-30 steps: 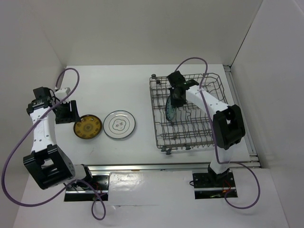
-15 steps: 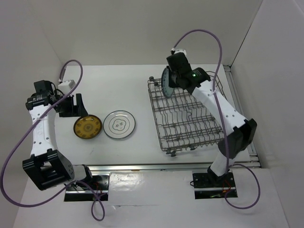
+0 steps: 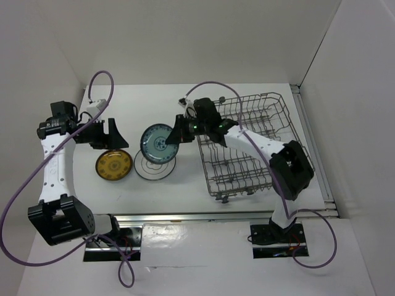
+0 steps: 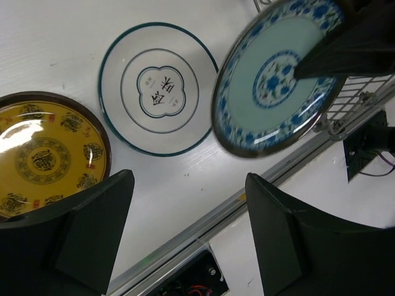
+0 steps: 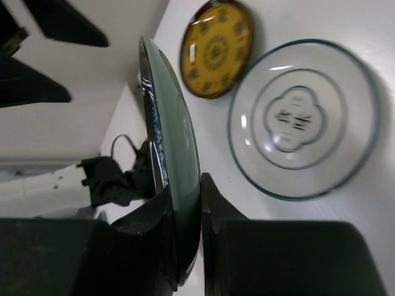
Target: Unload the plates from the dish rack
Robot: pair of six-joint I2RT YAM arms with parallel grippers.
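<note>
Holding the teal plate [image 3: 155, 142] by its rim, the right fingers [image 5: 129, 250] are clamped tight on it. The plate hangs tilted above the white plate [image 3: 153, 173] on the bench [image 3: 123, 111], well out of the rack [image 3: 244, 163]. The yellow plate [image 3: 113, 165] lies just beside the white one. The left fingers [image 4: 92, 228] are apart and hold nothing, near the yellow plate. To do this step well, I think the teal plate should be held out to the left fingers and gripped by them before the right fingers let go. No more plates hide among the rack wires.
</note>
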